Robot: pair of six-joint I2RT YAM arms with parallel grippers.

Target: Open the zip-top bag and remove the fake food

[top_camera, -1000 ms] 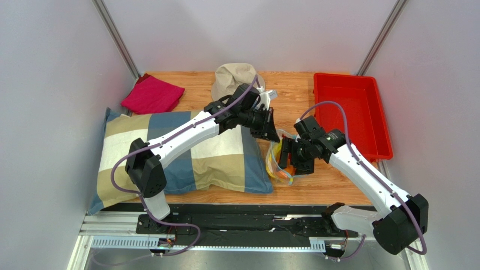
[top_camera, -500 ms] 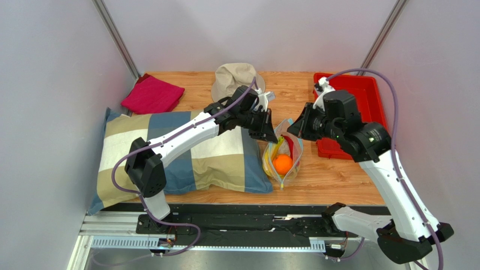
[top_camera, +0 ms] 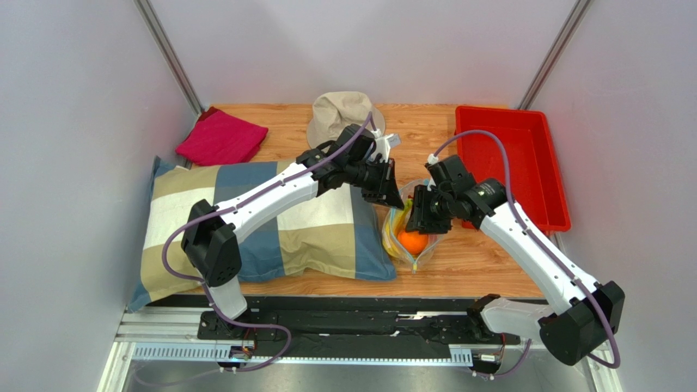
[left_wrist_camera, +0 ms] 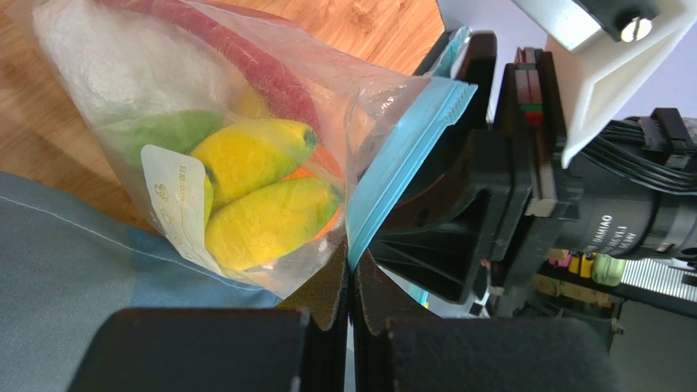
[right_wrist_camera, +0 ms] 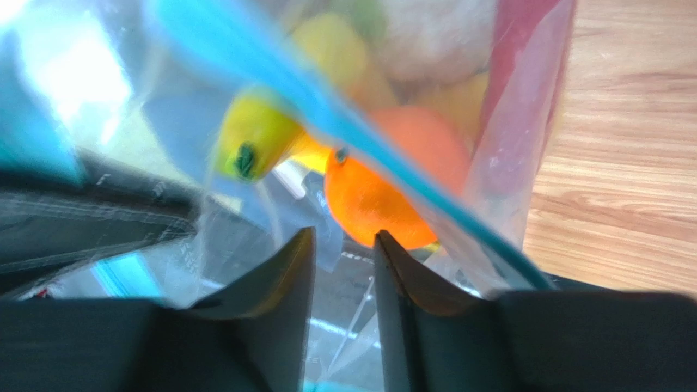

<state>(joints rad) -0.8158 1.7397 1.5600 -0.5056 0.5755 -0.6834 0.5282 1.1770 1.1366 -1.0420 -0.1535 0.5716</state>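
- Left jaws are shut flat on the bag (left_wrist_camera: 164,98) rim, beside its blue zip strip (left_wrist_camera: 401,155); they should hold firm.
- Right jaws stand narrow, with the orange (right_wrist_camera: 384,188) just ahead; I would widen them before reaching in.
- The bag is clear and crinkly, full of yellow, orange and red toys, and sits between both jaws.

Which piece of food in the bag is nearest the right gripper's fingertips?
The round orange, just beyond the right gripper; the yellow fruit sits farther back.
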